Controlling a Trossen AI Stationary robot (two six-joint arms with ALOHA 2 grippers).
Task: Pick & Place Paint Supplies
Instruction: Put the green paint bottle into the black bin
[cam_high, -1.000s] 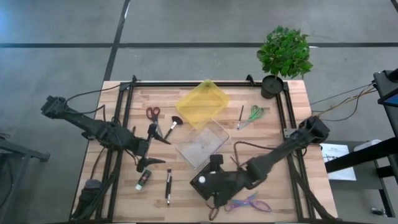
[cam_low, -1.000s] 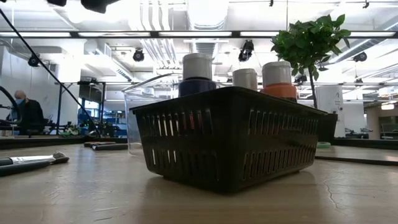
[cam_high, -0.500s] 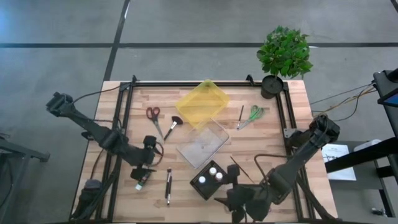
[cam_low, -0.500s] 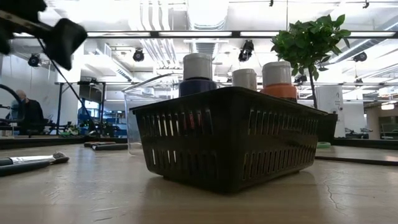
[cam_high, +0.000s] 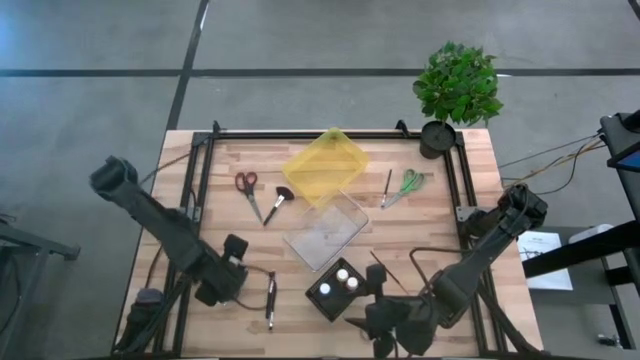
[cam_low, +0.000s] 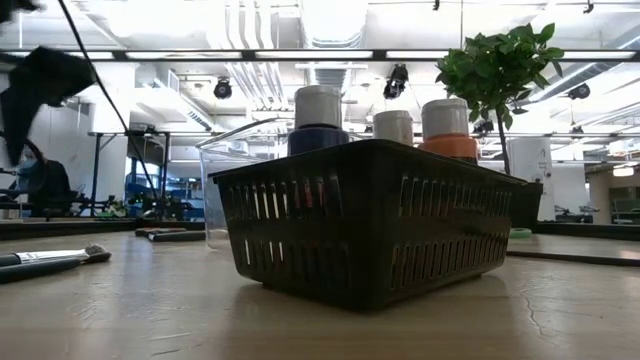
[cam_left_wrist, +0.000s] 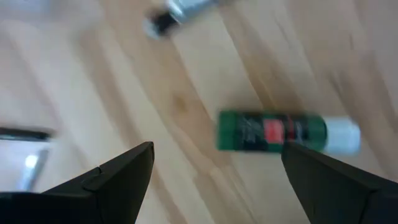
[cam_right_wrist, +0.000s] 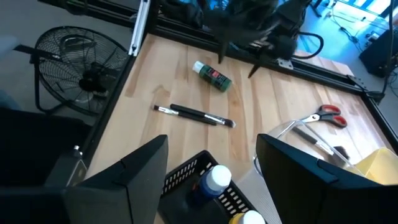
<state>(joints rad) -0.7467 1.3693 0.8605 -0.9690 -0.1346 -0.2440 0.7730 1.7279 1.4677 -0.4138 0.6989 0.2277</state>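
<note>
A workshop floor crossed by dark seams is seen around a pale wooden table (cam_high: 440, 215) framed by black rails, with a potted plant (cam_high: 457, 88) at its far right corner. Toward the back of the table a yellow tray (cam_high: 325, 165) and a clear container (cam_high: 325, 230) are laid out, and at the near middle a black basket (cam_high: 336, 291) is set, three white-capped paint bottles (cam_high: 347, 279) being counted in it from above, and three caps appear to be shown over its rim in the level view.

The left gripper (cam_left_wrist: 211, 177) is held directly above the green paint bottle (cam_left_wrist: 287, 132), its fingers spread well apart. The bottle is laid flat on the wood, its long axis running along the line between the two fingers, offset toward one of them. From the right arm's camera the same bottle is seen beneath that gripper, just beside a dark-handled brush (cam_right_wrist: 194, 115). The left arm is far the nearer; the right gripper (cam_high: 395, 322) is parked at the near edge, fingers also parted, holding nothing.

Red-handled scissors (cam_high: 247, 189) and another brush (cam_high: 277, 203) are left farther back.
</note>
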